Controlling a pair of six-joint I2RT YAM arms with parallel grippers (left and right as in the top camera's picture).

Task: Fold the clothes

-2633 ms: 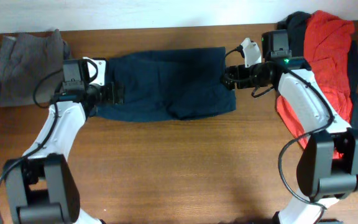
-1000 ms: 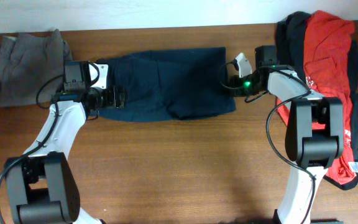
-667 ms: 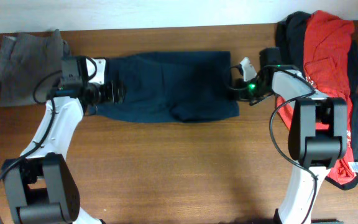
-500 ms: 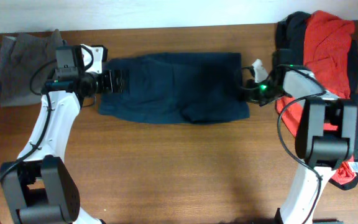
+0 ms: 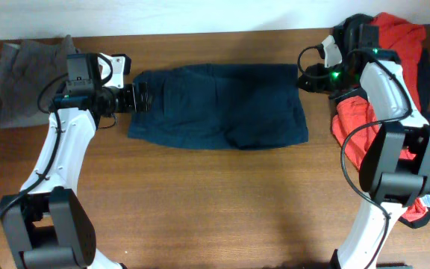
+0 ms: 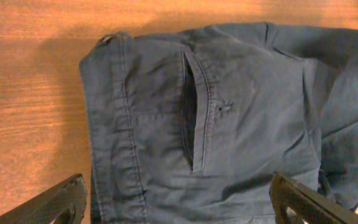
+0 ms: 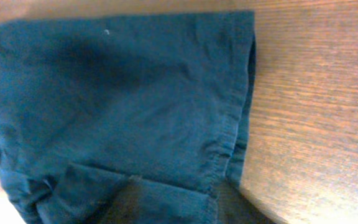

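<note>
While navy shorts (image 5: 219, 116) lie flat (waistband (image 6: 107, 143) leftward), left hand (image 5: 142, 99) gapes wide; right hand (image 5: 306, 76): cannot tell.

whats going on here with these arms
Two robot arms are folding clothes. The navy shorts lie flat across the table. The left arm is at the waistband end with its jaws wide open, holding nothing. The right arm is by the hem end; whether its jaws grip anything is unclear. A grey garment sits at the left, a red and black pile at the right.
</note>
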